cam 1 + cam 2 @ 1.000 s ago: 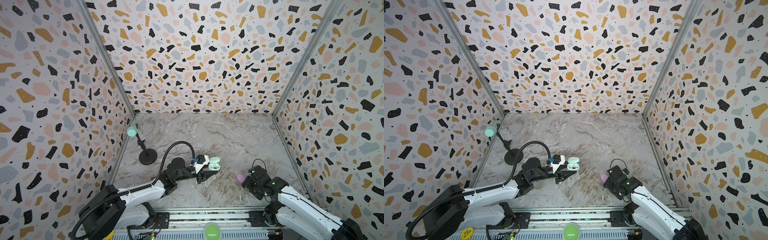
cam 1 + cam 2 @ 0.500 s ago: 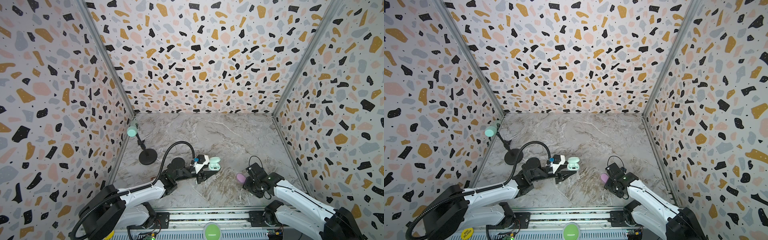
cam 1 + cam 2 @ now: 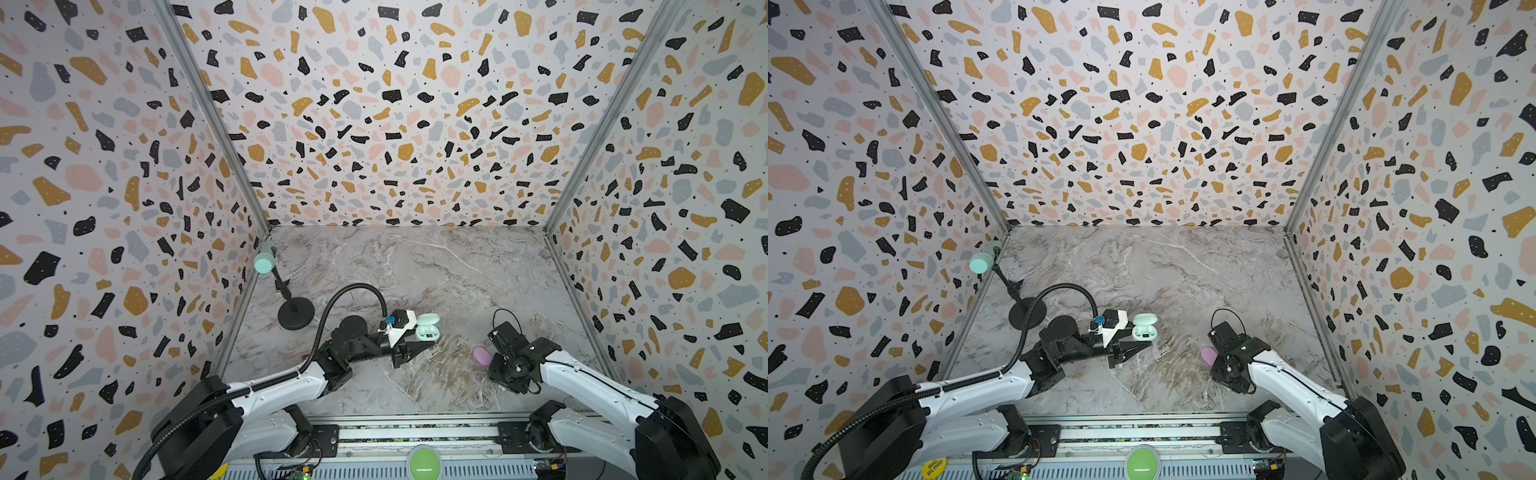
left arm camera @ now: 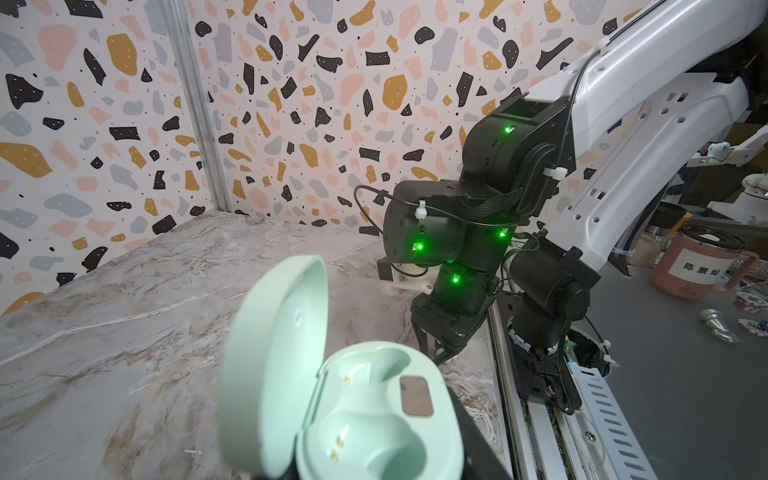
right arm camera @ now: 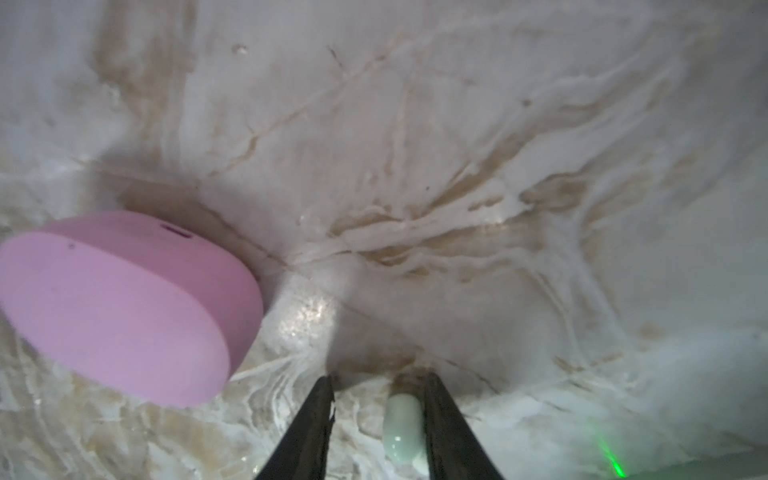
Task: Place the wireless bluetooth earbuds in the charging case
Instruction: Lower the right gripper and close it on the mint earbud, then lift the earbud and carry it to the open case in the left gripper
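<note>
The right gripper [image 5: 379, 382] has been narrowed around the mint earbud [image 5: 402, 428], low centre of the right wrist view, though not yet clamped: pickup seems imminent. The open mint charging case [image 3: 428, 329], mid-frame, is clamped in the left gripper [image 3: 420, 340].

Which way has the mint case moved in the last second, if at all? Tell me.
No. In both top views the mint case sits equally far right of the black stand base.
</note>
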You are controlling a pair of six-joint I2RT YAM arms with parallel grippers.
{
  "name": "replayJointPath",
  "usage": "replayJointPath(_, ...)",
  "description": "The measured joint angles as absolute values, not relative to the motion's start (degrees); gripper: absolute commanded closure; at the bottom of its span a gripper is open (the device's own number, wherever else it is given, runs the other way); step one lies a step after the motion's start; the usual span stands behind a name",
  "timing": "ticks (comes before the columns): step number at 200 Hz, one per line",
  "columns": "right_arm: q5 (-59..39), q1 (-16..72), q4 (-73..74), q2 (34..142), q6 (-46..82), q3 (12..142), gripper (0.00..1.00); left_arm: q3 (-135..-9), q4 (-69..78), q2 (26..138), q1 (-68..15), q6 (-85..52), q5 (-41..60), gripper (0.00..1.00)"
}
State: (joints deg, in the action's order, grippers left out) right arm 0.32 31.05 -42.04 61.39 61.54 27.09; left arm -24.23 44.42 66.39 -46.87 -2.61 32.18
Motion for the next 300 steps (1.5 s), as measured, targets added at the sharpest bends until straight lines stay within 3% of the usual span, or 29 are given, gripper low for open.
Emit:
replayJointPath(41,0.0,31.9,-42.4,61.7,62.1,27.1,0.76,-24.2,44.0,65.3,-46.9,-2.6,31.9,0.75)
replayJointPath(88,-1.3,33.4,-42.3,61.5,63.4,27.0,0.83,-24.2,43.9,65.2,-46.6,-2.5,31.9,0.75)
replayJointPath(229,-2.7,34.5,-42.4,51.4,66.9,25.5,0.86,-24.2,43.9,66.4,-46.6,-2.5,31.9,0.75)
replayJointPath(300,-2.6,34.5,-35.9,48.2,62.0,34.3,0.87,-24.2,45.6,67.6,-46.6,-2.5,31.9,0.75)
